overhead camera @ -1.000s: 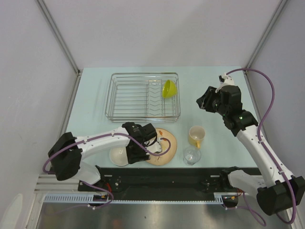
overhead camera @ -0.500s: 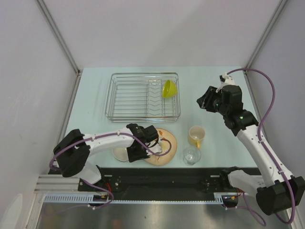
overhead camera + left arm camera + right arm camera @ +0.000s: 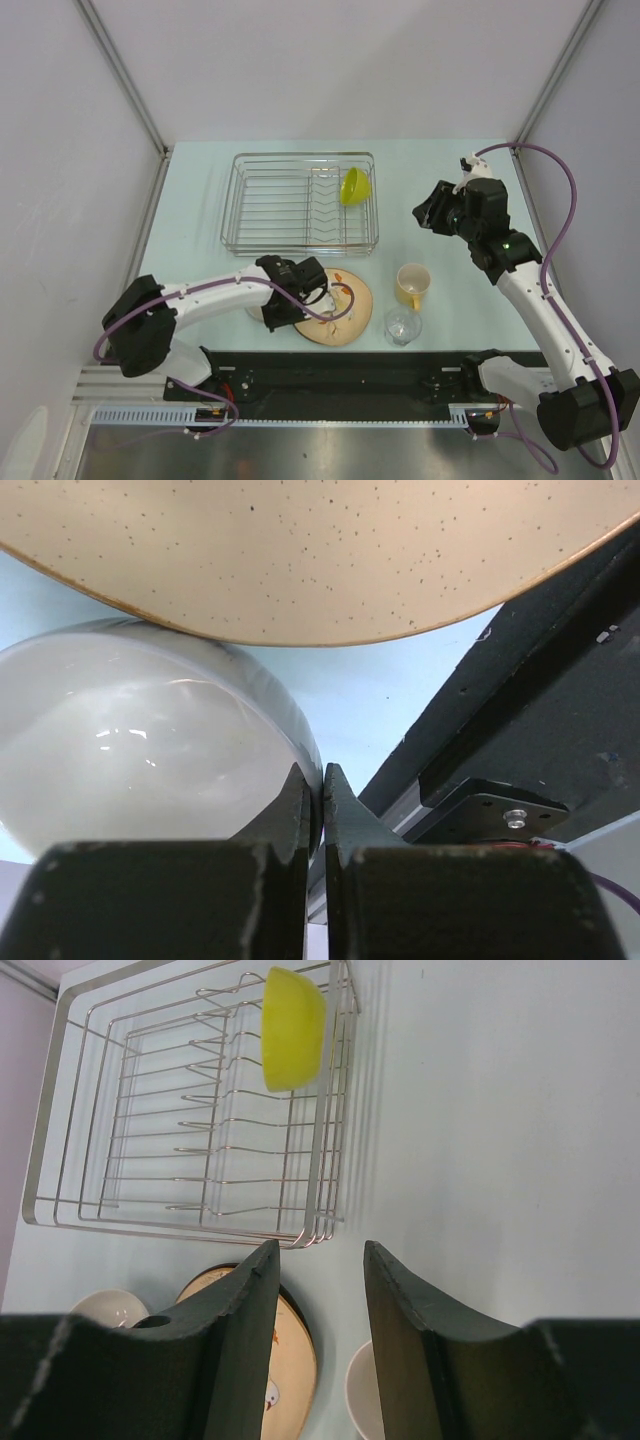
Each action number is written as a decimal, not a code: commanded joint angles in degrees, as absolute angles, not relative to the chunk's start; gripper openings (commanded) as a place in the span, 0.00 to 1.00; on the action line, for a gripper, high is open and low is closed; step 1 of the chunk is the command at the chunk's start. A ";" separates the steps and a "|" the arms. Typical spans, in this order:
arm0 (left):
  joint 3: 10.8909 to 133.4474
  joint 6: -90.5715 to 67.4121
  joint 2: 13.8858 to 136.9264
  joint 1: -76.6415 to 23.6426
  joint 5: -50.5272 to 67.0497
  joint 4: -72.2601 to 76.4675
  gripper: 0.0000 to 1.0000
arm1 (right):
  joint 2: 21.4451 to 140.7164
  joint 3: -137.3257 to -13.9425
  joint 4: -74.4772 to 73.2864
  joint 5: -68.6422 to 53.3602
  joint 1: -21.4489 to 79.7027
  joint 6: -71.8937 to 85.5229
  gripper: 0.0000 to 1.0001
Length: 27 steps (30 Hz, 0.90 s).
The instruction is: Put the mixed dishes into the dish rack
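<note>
The white bowl (image 3: pixel 130 750) sits at the table's near edge, and my left gripper (image 3: pixel 313 785) is shut on its rim. From above, only a sliver of that bowl (image 3: pixel 256 316) shows beside the left gripper (image 3: pixel 279 317). The tan patterned plate (image 3: pixel 340 310) lies right next to it, and its speckled edge (image 3: pixel 300 560) fills the top of the left wrist view. The yellow mug (image 3: pixel 411 284) and the clear glass (image 3: pixel 402 326) stand to the plate's right. The dish rack (image 3: pixel 290 205) holds the lime-green bowl (image 3: pixel 354 186) on edge. My right gripper (image 3: pixel 426 213) hangs open and empty right of the rack.
The right wrist view looks down on the rack (image 3: pixel 150 1140), the green bowl (image 3: pixel 293 1028), the plate (image 3: pixel 295 1360) with a dark rim beneath it, and the mug's rim (image 3: pixel 362 1395). A black rail (image 3: pixel 350 365) runs along the table's near edge, close in front of the bowl.
My left gripper has closed onto the white bowl's rim. The bowl has shifted a little toward the plate and is now mostly hidden under the arm. The right arm has not moved.
</note>
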<state>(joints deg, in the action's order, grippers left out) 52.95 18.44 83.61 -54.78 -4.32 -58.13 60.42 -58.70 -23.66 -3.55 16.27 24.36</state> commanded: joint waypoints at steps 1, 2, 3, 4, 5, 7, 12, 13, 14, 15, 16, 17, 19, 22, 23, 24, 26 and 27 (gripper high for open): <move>58.00 17.67 79.99 -53.27 -6.41 -60.89 0.00 | 59.59 -59.68 -21.97 -4.22 16.00 23.73 0.44; 58.96 17.93 79.20 -52.83 -6.76 -61.60 0.01 | 59.59 -59.68 -22.06 -4.13 16.00 23.64 0.44; 61.32 17.93 78.67 -51.60 -6.94 -63.26 0.00 | 59.59 -59.68 -21.97 -4.13 16.00 23.56 0.44; 62.91 17.93 78.31 -50.98 -7.47 -64.24 0.00 | 59.68 -59.76 -22.06 -4.04 16.00 23.73 0.44; 64.58 18.02 77.96 -50.28 -7.47 -65.12 0.00 | 59.68 -59.68 -22.06 -4.13 16.00 23.73 0.44; 71.43 18.02 76.73 -47.73 -3.90 -67.48 0.00 | 59.85 -59.68 -21.97 -4.31 16.08 23.91 0.44; 92.31 17.76 77.07 -40.89 11.22 -69.52 0.00 | 59.85 -59.68 -22.23 -4.13 16.35 24.26 0.43; 95.16 17.06 78.47 -40.09 13.77 -69.09 0.00 | 60.03 -59.68 -22.24 -3.78 16.61 24.34 0.44; 97.97 16.44 79.44 -39.56 17.45 -68.73 0.00 | 59.94 -59.68 -22.15 -3.52 16.96 24.43 0.44; 103.65 15.83 80.93 -38.59 19.40 -67.77 0.00 | 59.94 -59.68 -22.32 -3.17 17.40 24.52 0.44; 106.41 14.17 83.82 -37.97 21.69 -67.33 0.00 | 59.85 -59.68 -22.41 -2.38 17.66 24.61 0.43; 109.05 12.85 85.67 -37.36 24.84 -66.80 0.00 | 59.94 -59.68 -22.50 -2.03 18.62 24.44 0.43; 114.42 6.98 88.93 -35.25 33.54 -62.77 0.00 | 59.85 -59.68 -22.59 -0.97 19.42 24.08 0.42; 114.53 -6.34 94.64 -32.53 45.32 -51.10 0.00 | 59.77 -59.68 -22.85 -0.09 20.39 23.91 0.42; 114.35 -9.55 97.62 -32.00 48.14 -45.24 0.00 | 59.59 -59.68 -22.85 -0.09 20.65 23.73 0.42; 115.04 -12.19 99.91 -31.99 53.30 -43.52 0.00 | 59.59 -59.68 -23.03 -0.09 20.83 23.64 0.42; 116.97 -18.26 105.61 -31.99 57.11 -38.79 0.00 | 59.41 -59.68 -23.73 1.76 21.00 23.38 0.42; 116.72 -20.28 106.95 -31.91 59.57 -36.50 0.00 | 59.24 -59.68 -23.82 2.37 21.27 23.12 0.43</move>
